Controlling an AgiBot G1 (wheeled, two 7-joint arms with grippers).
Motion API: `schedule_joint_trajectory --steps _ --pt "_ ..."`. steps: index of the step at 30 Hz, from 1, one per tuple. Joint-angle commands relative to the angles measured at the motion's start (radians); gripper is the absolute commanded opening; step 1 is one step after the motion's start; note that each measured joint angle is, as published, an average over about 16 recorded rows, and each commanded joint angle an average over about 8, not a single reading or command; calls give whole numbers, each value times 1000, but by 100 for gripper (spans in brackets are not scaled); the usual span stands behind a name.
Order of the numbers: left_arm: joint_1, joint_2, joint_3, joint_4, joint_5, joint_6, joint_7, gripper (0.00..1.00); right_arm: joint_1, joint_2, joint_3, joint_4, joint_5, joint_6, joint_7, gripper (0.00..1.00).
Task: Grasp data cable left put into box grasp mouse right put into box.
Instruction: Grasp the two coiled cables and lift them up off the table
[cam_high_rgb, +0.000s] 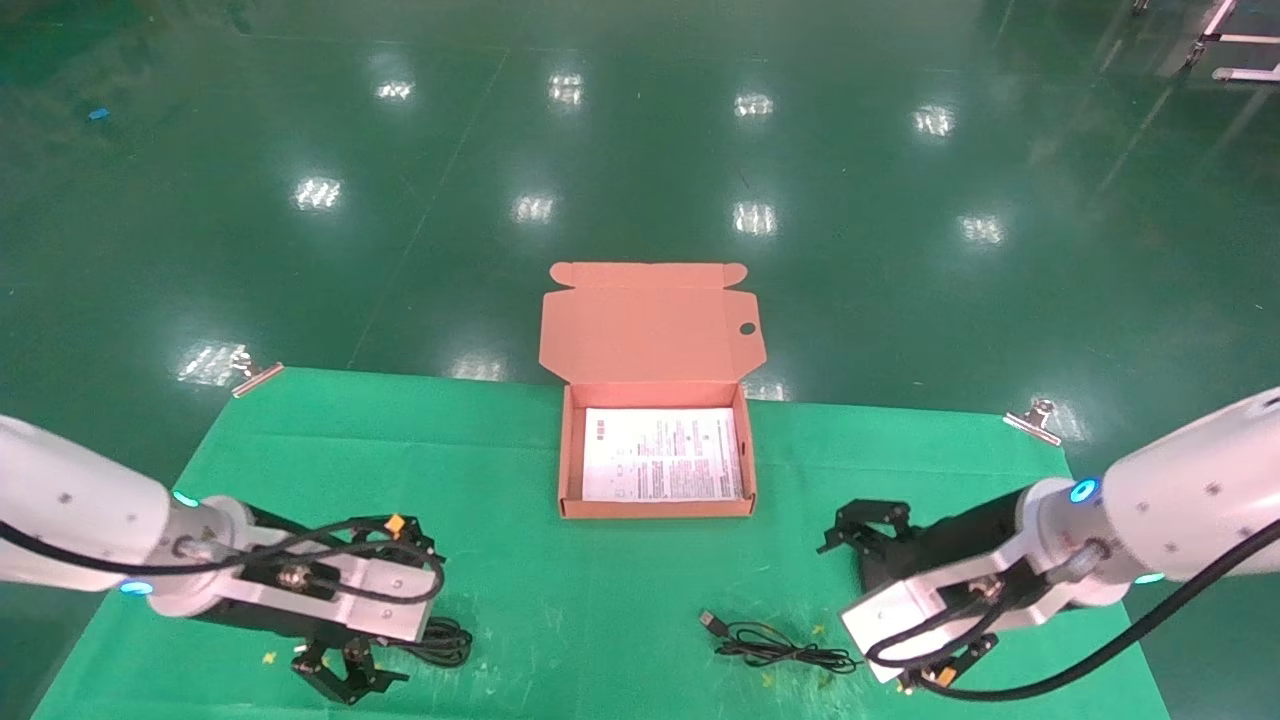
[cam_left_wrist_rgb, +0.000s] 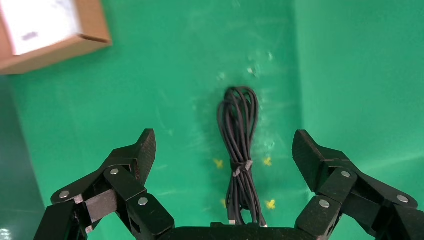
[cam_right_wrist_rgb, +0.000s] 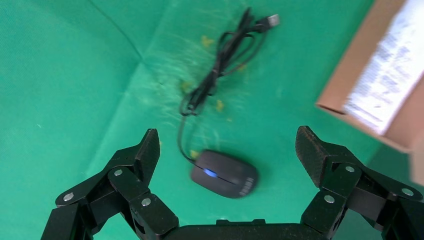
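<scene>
The salmon-orange box (cam_high_rgb: 655, 508) stands open at mid-table, its lid up at the back and a white leaflet (cam_high_rgb: 662, 455) inside. My left gripper (cam_high_rgb: 345, 672) is open at the front left, well above the looped black data cable (cam_left_wrist_rgb: 240, 145) with its tie band, which lies between the fingers in the left wrist view. My right gripper (cam_high_rgb: 868, 525) is open at the front right, over the black mouse (cam_right_wrist_rgb: 224, 174) with its blue-lit wheel. The mouse's cord (cam_high_rgb: 775, 648) and USB plug lie on the cloth. The mouse is hidden in the head view.
The table carries a green cloth (cam_high_rgb: 600, 600), held by metal clips at the back corners (cam_high_rgb: 255, 378) (cam_high_rgb: 1035, 420). The box's wall shows in the left wrist view (cam_left_wrist_rgb: 60, 50) and the right wrist view (cam_right_wrist_rgb: 350, 85). Glossy green floor lies beyond the table.
</scene>
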Motion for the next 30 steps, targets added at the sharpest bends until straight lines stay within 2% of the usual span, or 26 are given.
schedule_joint_trajectory --steps 1,7,12,21,30 --pt "9 14 19 -4 54 -29 6 100 -12 -14 -21 -1 -45 19 0 100" --pt "44 51 63 21 177 -97 0 100 -76 -32 -50 -24 -114 76 24 100" --pt "64 80 77 94 224 -141 -15 100 -126 -45 -55 -73 -129 128 43 100" --pt "61 141 64 316 210 -208 -2 100 -174 -103 -38 -255 -99 216 72 100" --pt "42 191 54 518 197 -267 56 100 -182 -175 -40 -436 -100 286 20 100"
